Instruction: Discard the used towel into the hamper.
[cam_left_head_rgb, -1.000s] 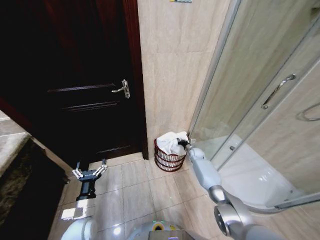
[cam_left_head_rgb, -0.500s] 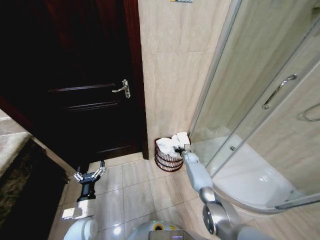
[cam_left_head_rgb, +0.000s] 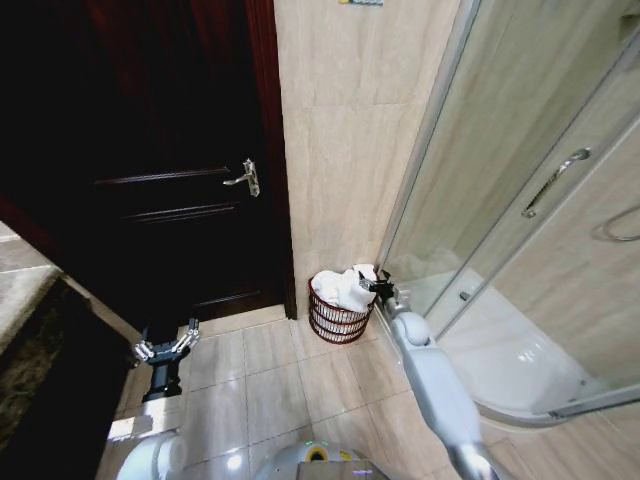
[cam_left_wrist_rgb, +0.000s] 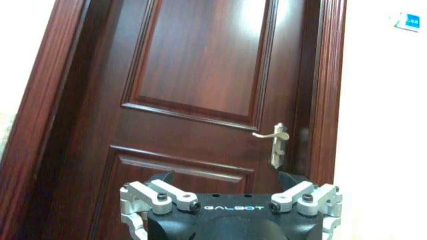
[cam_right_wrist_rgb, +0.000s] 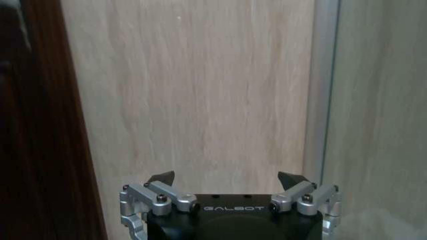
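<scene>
Tiled bathroom floor carries the hamper, towel heaped inside, soft and light. Right tool at its 3 o'clock gapes, empty; left tool likewise, parked.

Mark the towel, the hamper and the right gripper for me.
towel (cam_left_head_rgb: 338, 287), head view, on the white heap's middle, inside the hamper.
hamper (cam_left_head_rgb: 334, 322), head view, on its reddish openwork wall.
right gripper (cam_left_head_rgb: 381, 285), head view, midway between its open fingertips, by the hamper's rim.

Bathroom: glass shower enclosure, tiled floor, wood door.
</scene>
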